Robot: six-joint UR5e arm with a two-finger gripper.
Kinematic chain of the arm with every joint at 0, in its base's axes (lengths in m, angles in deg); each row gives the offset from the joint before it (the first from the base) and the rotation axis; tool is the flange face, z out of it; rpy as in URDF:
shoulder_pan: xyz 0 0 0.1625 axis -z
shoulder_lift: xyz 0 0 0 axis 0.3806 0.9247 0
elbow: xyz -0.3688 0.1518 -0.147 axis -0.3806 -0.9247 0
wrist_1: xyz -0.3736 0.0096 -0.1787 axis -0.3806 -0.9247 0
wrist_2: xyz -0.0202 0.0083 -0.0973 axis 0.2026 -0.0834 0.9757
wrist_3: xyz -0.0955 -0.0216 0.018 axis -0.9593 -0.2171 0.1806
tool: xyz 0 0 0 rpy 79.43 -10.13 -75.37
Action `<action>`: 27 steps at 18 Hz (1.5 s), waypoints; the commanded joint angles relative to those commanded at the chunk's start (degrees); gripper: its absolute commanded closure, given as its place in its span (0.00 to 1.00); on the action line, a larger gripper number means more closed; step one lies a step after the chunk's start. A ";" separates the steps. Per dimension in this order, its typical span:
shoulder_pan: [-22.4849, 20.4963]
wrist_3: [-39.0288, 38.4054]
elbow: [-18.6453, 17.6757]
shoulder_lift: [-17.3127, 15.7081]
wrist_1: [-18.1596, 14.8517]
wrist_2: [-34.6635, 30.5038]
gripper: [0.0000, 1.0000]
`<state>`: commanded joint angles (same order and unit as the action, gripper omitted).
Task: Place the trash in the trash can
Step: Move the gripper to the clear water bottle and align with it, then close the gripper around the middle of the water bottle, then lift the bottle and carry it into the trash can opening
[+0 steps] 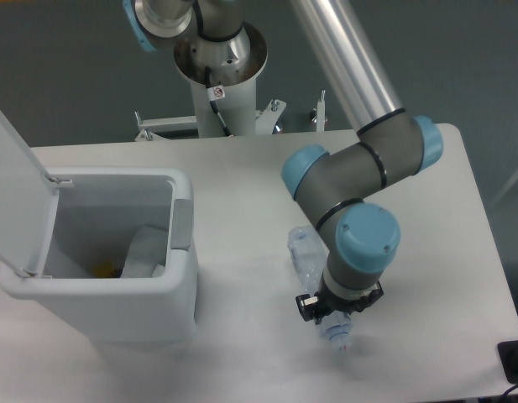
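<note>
The trash showing here is a crushed clear plastic bottle (304, 250). It hangs slanted in my gripper above the table's centre right, and its capped end (337, 334) pokes out below my wrist. My gripper (332, 317) sits under the blue wrist joint, over the bottle's lower half. It looks shut on the bottle, though the wrist hides most of the fingers. The trash can (116, 284) is a white bin on the left with its lid (15, 201) flipped up and open. Pale crumpled material and a yellow scrap lie inside.
The arm's pedestal (221, 63) stands at the back centre, beyond the table's far edge. A black object (514, 361) sits off the table's front right corner. The table's right edge is close to the arm's elbow.
</note>
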<state>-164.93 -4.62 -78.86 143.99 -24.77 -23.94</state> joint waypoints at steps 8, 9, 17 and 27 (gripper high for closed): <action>-2.55 -1.13 0.79 -6.95 2.66 10.83 0.61; -2.55 -2.54 1.66 -7.30 2.66 11.27 0.61; -2.73 -6.42 10.20 -11.26 6.33 26.37 0.61; 4.30 -6.42 7.22 -16.62 8.19 34.54 0.61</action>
<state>-160.63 -11.03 -71.65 127.37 -16.57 10.61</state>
